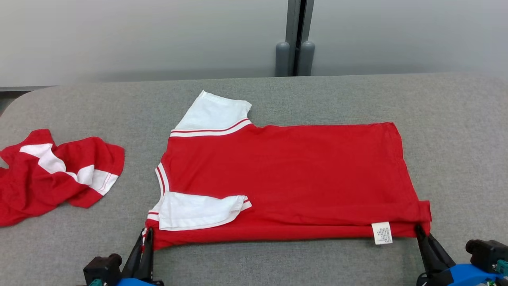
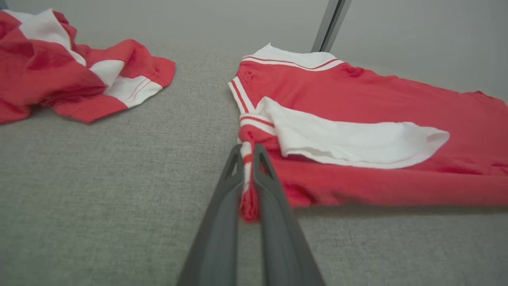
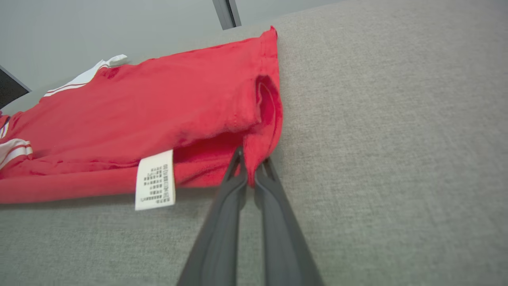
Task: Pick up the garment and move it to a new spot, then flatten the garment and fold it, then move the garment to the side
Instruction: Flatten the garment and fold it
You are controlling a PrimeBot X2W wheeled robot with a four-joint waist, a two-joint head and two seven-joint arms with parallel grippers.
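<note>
Red shirt lies flat across the middle of the head view on the grey table. Its white sleeves are toward the left, and a white label hangs at its lower edge. The left claw, at lower left, is pressed together on the shirt's lower-left corner, with bunched cloth between its fingers. The right claw, at lower right, pinches the lower-right hem corner. A crumpled shirt sits apart at the far left.

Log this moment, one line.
left gripper shut on shirt shoulder | right gripper shut on hem corner | shirt spread on table | second garment crumpled
</note>
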